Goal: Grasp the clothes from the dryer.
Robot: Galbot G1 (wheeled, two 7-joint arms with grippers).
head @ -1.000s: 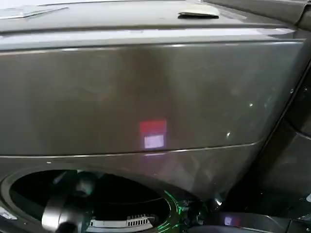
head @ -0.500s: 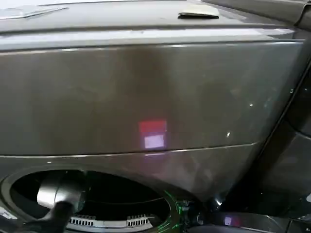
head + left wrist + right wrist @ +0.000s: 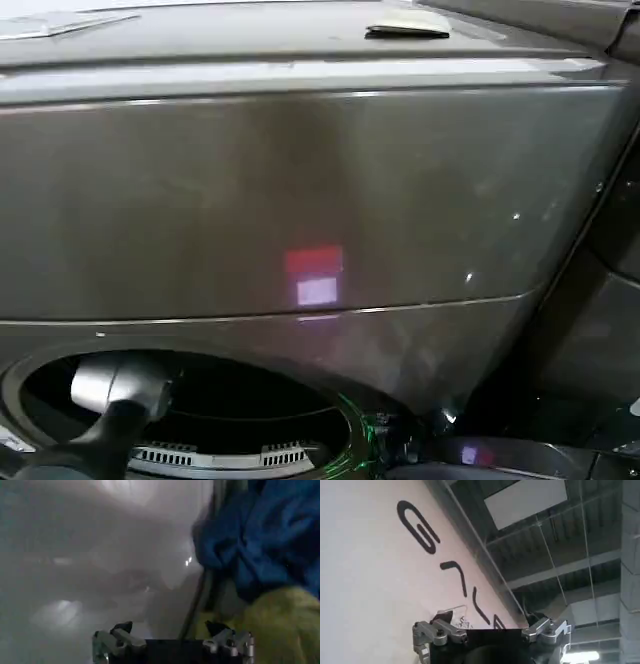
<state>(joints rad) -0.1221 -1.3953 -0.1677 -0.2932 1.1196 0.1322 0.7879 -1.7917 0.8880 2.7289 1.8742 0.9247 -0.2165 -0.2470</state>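
The bronze-grey dryer (image 3: 300, 200) fills the head view, its round porthole (image 3: 240, 415) open at the lower left. My left arm (image 3: 118, 388) reaches into that opening. Inside the drum lie the clothes: a dark navy garment (image 3: 260, 535) heaped against the drum wall, and an olive-green one (image 3: 280, 625) just below it. My left gripper (image 3: 169, 628) is open with nothing between its fingers; the green garment sits right beside one fingertip (image 3: 214, 627). My right gripper (image 3: 490, 620) is open and empty, held away from the machine and facing a pale wall with dark letters.
The grey drum wall (image 3: 75, 555) curves round the left gripper, with free room on the side away from the clothes. A flat pale object (image 3: 408, 24) lies on top of the dryer. The dark edge of the opened door (image 3: 500, 455) shows at the lower right.
The left arm's silver link has shifted left and slightly up within the porthole over the last second. The right arm and the machine have stayed put.
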